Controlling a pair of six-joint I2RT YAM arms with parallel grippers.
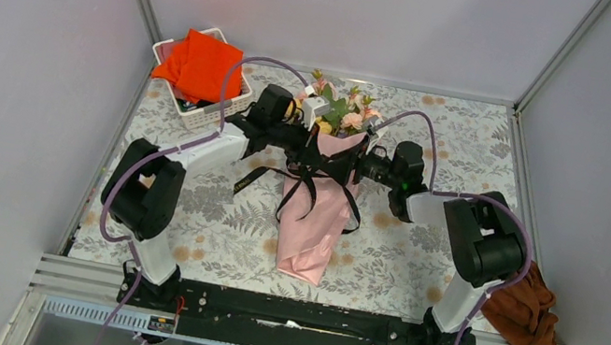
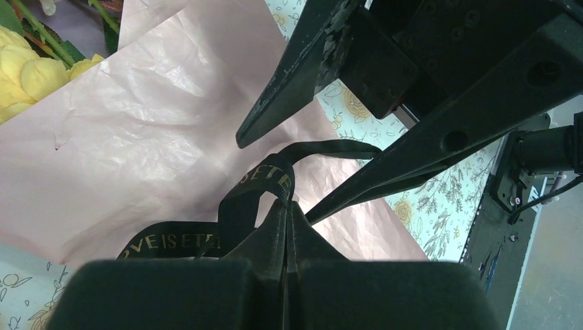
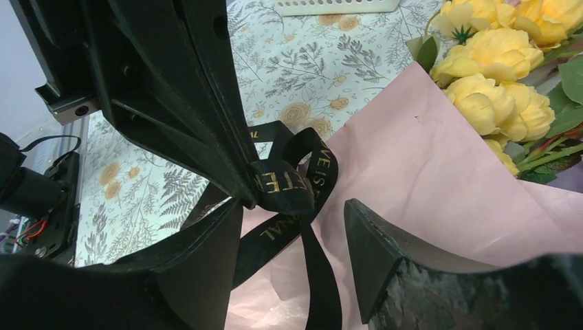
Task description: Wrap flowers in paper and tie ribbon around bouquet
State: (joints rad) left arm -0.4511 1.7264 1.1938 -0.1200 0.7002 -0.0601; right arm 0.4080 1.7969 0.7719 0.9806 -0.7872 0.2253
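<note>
The bouquet (image 1: 313, 221) lies in the middle of the tabletop (image 1: 209, 213), narrow end toward the arm bases; yellow flowers (image 3: 495, 62) show at the far, wide end of the pink paper (image 3: 426, 172); the black ribbon (image 3: 295, 182) is looped around its middle; the left fingers (image 2: 271, 237) are pressed together on a ribbon loop; the right fingers (image 3: 392, 247) stand apart, a ribbon strand between them, clamping nothing.

Left pincer (image 2: 287, 205) clamped tight, right pincer (image 3: 292, 206) spread apart, tips close together
</note>
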